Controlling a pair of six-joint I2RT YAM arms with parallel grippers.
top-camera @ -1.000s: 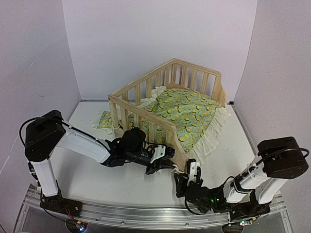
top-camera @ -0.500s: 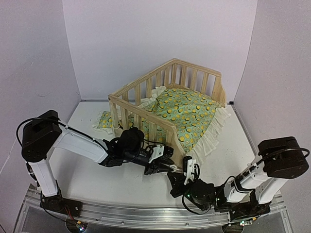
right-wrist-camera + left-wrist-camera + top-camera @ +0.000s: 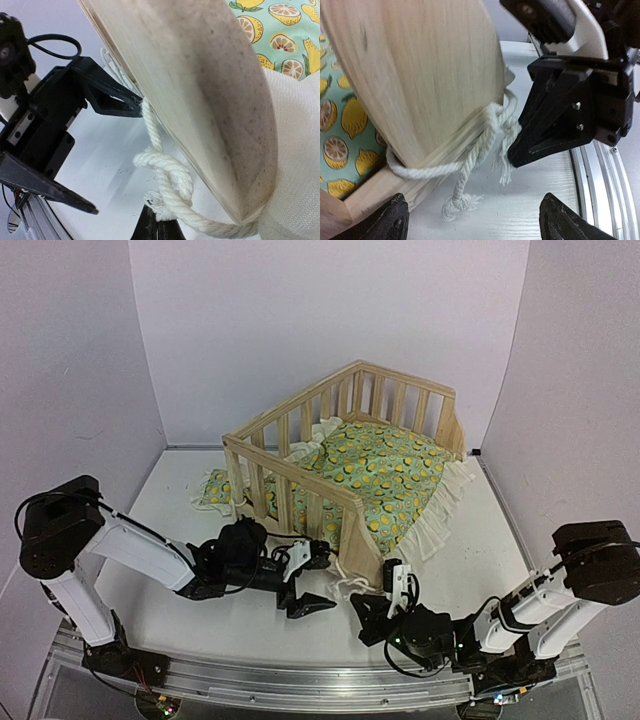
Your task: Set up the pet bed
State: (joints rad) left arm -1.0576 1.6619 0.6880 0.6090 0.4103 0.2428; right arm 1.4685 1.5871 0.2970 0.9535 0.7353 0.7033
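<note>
Jaws wide apart on the left gripper, nothing between the fingers; pressed together on the right gripper, tips touching the frayed end of the white rope, though hard to tell whether really pinching it or only resting against it. Both placed at the near corner of the pet bed, low over the table. Pet bed standing in the middle of the table, toward the far side, low side facing right. Rope looped around the near corner post and closed in a knot, so probably this corner tied already. Green-yellow cushion lying inside the frame, cream ruffle hanging out over the low side at the right. Small pillow not yet inside: lying on the table outside the slats, at the left of the frame. Judged from this: most of the work finished, the tying perhaps complete or needing one last pull; remaining, likely, to carry the pillow into the bed and lay it on the cushion.
</note>
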